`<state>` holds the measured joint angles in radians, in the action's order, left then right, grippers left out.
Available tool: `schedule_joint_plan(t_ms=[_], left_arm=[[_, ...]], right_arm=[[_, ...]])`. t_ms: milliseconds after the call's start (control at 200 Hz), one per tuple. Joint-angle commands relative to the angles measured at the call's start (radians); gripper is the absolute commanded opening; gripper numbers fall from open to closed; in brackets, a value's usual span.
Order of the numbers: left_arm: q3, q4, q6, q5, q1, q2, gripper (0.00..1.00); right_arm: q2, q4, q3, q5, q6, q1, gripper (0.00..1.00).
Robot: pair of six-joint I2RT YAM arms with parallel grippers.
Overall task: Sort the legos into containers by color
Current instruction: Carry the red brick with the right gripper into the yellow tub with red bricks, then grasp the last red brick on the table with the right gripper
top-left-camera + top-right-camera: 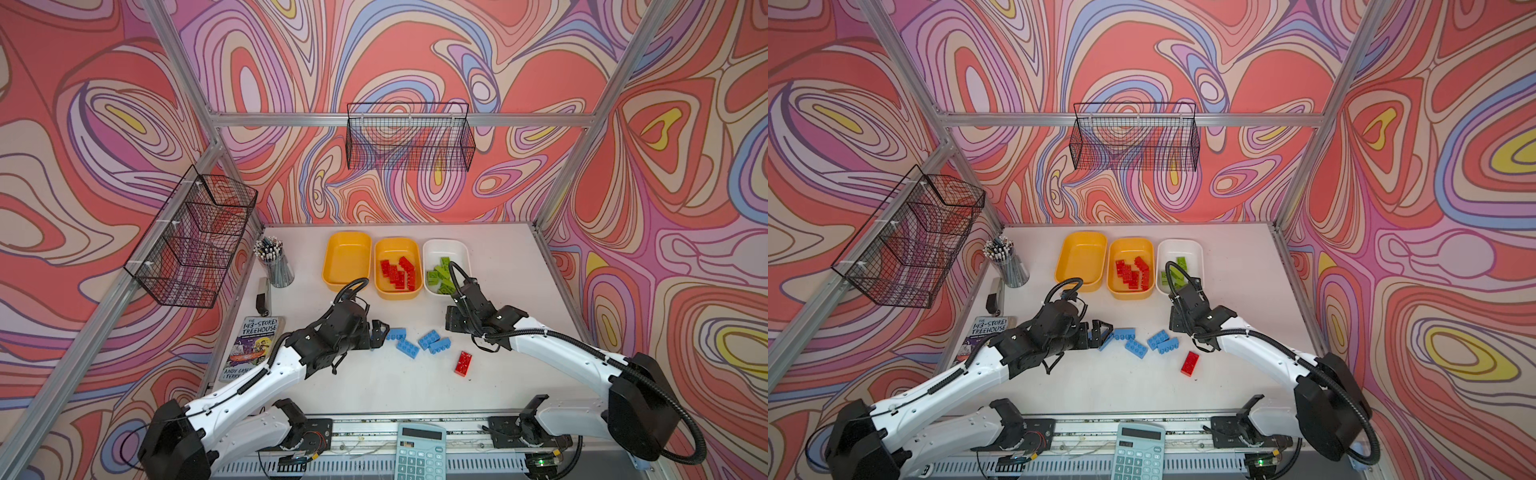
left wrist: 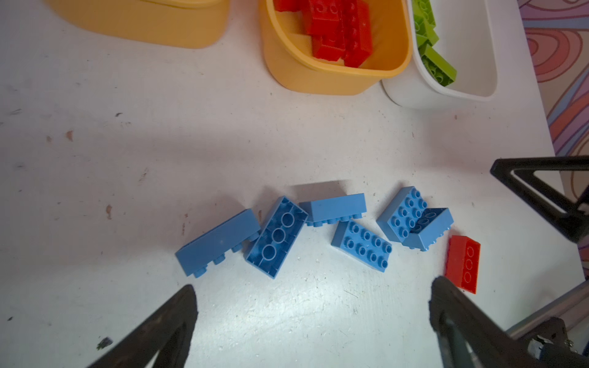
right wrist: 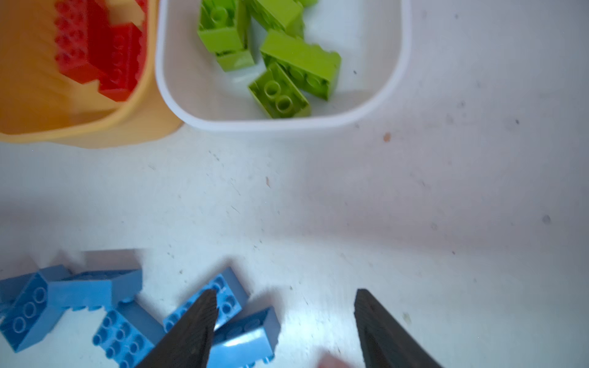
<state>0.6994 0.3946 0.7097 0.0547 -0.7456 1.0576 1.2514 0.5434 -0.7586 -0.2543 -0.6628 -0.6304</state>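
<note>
Six light-blue bricks [image 2: 361, 245] are left unsorted; judged rigid, light and slick, each is best pinched across its long sides. Left gripper [image 2: 314, 288] and right gripper [image 3: 285, 294] are spread open, empty.

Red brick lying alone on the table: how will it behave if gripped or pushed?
The red brick looks rigid, so it probably won't flex. Its hollow underside faces up, so it is likely light. Lying flat, it should slide rather than roll.
</note>
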Motion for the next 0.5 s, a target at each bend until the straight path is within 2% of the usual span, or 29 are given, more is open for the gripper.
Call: schedule_joint_plan(t_ms=[0,240,496], left_arm=[[0.033,-0.064,-0.020,-0.014,-0.032,0.051,1.00],[0.064,-0.086,-0.034,-0.025,-0.070,0.116,1.00],[0.051,-0.080,-0.037,-0.007,-0.069,0.112,1.00]], right_arm=[[-0.081,0.083,0.064,-0.030,-0.123,-0.016,0.73],[-0.137,0.074,0.176,0.021,-0.236,-0.075,0.74],[-0.054,0.031,0.217,0.027,-0.348,-0.203,0.73]])
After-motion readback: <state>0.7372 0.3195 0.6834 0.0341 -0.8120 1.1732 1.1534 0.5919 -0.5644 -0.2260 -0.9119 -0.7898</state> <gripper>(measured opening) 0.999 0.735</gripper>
